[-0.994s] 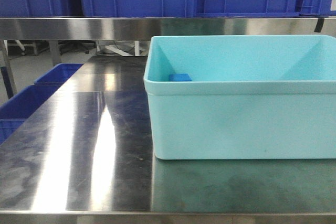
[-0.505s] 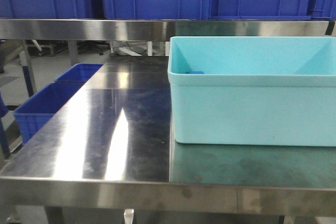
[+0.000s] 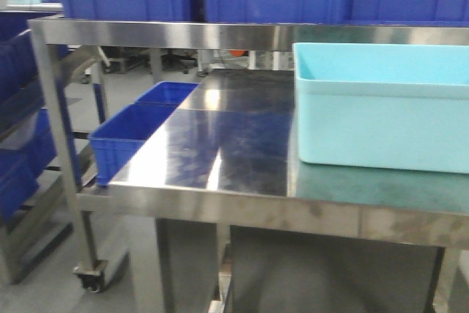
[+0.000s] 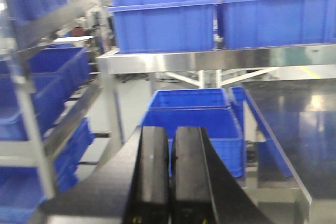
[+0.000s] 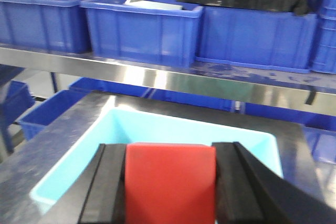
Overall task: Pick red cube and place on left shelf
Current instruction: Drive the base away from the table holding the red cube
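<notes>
Nearest in the right wrist view, the right pincer [image 5: 170, 153] clamps the red cube [image 5: 170, 187] between its fingers. The cube hangs above the teal bin [image 5: 157, 129] on the steel tabletop [image 5: 63, 124]. The left pincer [image 4: 170, 140] is pressed narrow, holding nothing. Farther off, at its ten o'clock, stands the left shelf [image 4: 68, 127], loaded with blue crates [image 4: 52, 72].

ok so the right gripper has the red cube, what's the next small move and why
Probably carry the red cube leftward toward the left shelf. The right gripper is shut on it above the light blue bin, not the rack; the shelf stands beyond the steel table's left end, so releasing now would be premature.
</notes>
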You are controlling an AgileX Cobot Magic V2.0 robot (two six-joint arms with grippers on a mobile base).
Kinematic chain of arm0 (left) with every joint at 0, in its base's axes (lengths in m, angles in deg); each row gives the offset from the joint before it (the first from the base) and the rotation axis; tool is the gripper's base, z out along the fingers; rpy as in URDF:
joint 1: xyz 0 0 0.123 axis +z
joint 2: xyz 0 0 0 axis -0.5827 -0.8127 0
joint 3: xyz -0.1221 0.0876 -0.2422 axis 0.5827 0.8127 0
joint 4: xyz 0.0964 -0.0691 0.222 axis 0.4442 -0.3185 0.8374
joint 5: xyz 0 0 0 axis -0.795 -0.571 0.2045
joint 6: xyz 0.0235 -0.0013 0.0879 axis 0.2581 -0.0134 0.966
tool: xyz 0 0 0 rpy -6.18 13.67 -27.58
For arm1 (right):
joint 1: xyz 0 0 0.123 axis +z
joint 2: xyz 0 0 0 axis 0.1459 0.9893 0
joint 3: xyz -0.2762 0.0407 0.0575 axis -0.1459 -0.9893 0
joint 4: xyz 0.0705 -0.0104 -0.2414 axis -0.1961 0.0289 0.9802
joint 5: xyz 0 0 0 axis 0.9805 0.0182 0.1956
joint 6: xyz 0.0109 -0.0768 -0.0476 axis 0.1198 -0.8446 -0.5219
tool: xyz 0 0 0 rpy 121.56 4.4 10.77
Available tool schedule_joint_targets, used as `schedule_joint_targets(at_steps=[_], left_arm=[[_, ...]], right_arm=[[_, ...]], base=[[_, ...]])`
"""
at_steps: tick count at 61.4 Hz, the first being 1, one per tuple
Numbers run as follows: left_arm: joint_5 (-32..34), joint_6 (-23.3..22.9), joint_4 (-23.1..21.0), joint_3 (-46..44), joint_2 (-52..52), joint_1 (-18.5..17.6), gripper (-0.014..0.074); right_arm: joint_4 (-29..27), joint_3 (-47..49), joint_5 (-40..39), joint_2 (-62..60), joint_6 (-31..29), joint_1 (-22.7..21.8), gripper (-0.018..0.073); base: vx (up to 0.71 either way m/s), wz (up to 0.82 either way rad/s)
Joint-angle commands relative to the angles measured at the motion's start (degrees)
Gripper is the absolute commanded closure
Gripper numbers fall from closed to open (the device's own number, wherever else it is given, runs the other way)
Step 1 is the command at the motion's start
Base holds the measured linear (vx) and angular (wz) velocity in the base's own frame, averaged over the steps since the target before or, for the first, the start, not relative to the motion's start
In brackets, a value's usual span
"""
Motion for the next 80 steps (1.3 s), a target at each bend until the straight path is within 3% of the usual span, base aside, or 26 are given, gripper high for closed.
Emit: schedule_joint_targets(at_steps=[1,80], left_arm=[[4.80,-0.10,-0.49,1.26,-0.34,0.09,0.0491],[4.80,-0.10,-0.49,1.26,-0.34,0.09,0.0491]], right_arm=[[0.68,1.69,-4.98,0.08,-0.17,-0.41,0.0502],[0.68,1.69,-4.98,0.08,-0.17,-0.41,0.0502]], base=[[-0.17,0.46],[-0.19,0.36]])
